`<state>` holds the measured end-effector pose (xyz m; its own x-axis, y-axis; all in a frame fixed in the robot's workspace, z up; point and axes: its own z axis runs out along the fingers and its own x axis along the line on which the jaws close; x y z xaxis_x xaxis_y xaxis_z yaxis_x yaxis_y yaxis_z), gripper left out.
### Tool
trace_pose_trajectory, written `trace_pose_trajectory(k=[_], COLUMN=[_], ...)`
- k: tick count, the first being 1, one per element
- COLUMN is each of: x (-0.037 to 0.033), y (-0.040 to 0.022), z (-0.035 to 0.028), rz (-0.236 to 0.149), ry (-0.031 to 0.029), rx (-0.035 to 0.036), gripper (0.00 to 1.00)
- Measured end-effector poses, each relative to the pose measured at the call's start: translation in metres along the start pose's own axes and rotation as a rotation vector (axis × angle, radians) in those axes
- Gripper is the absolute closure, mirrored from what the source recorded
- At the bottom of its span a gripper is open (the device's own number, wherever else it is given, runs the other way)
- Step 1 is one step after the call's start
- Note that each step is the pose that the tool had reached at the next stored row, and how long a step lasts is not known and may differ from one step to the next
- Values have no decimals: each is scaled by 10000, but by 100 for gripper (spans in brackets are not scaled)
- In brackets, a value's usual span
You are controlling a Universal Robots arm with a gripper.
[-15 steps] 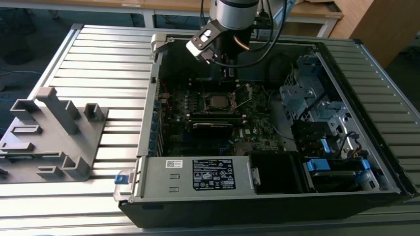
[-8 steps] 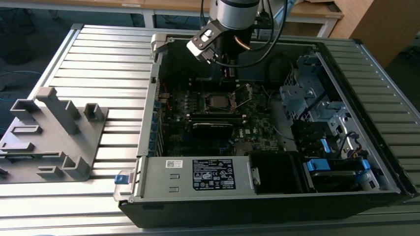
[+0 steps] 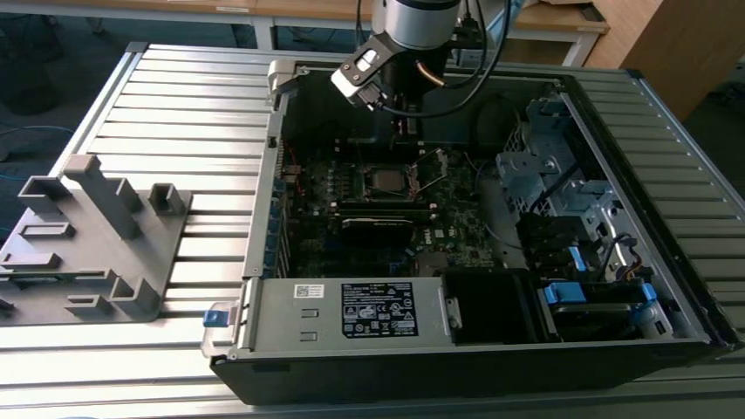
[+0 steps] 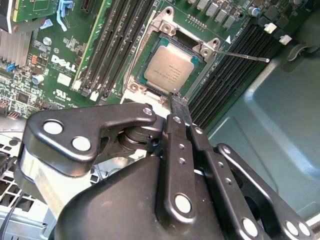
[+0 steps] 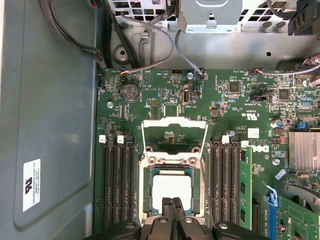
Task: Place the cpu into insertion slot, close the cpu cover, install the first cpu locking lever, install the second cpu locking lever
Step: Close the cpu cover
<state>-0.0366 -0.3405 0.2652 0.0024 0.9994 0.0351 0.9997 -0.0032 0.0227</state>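
Jaws closed on each other, nothing between them. Gripper (image 4: 178, 101) with its 2 fingers (image 5: 176, 212) over the edge of the insertion slot (image 5: 148, 187), beside the cpu (image 4: 172, 70); contact cannot be told. Cpu seated flat in the slot, metal face up. Cpu cover (image 5: 175, 121) swung open, its window showing the motherboard (image 5: 230, 115) behind. 1 thin lever (image 4: 245, 56) angled out across the memory slots (image 5: 119, 185). Board lying inside the open computer case (image 3: 466, 375), next to the grey power-supply box (image 3: 349, 310). Case resting on a ribbed metal table (image 3: 174, 105), with a grey fixture (image 3: 93, 236) at the exterior view's left.
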Motion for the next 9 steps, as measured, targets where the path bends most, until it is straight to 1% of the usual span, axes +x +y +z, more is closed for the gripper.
trace_pose_trajectory(k=[9], x=[0], y=[1], z=[-7], rz=[0], ry=[-1], rx=[0], gripper=[89])
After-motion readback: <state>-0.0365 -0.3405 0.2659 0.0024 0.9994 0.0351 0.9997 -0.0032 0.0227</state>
